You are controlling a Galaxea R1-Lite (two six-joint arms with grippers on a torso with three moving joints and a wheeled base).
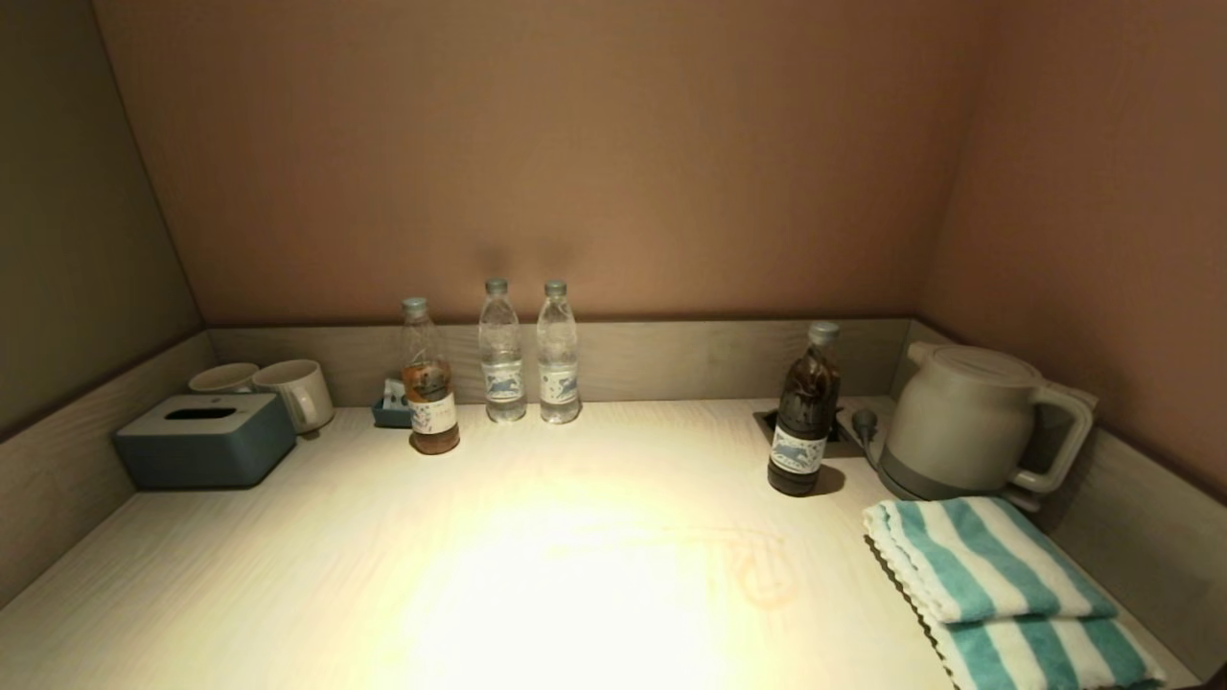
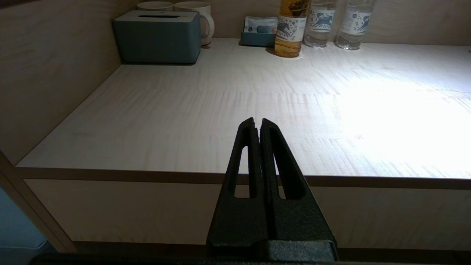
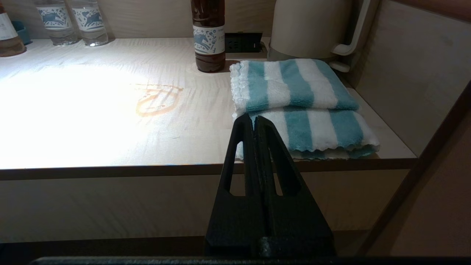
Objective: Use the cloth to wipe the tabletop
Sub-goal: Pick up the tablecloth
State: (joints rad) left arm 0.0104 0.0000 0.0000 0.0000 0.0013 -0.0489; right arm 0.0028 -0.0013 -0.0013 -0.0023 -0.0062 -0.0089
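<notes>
The pale wood-grain tabletop (image 1: 316, 575) is brightly lit at its centre, with a faint orange-brown stain (image 1: 757, 575) right of the glare; the stain also shows in the right wrist view (image 3: 156, 101). The folded teal-and-white striped cloth (image 1: 997, 585) lies at the near right corner, in front of the kettle, and shows in the right wrist view (image 3: 301, 106). My right gripper (image 3: 254, 118) is shut and empty, held off the table's front edge, short of the cloth. My left gripper (image 2: 257, 120) is shut and empty, off the front edge on the left. Neither gripper shows in the head view.
A grey kettle (image 1: 968, 422) stands at the back right, a dark bottle (image 1: 803, 422) beside a socket (image 1: 834, 436). Three bottles (image 1: 503, 359) line the back rim. A blue tissue box (image 1: 206, 441), two mugs (image 1: 292, 391) and a small tray (image 1: 393, 410) sit at the back left.
</notes>
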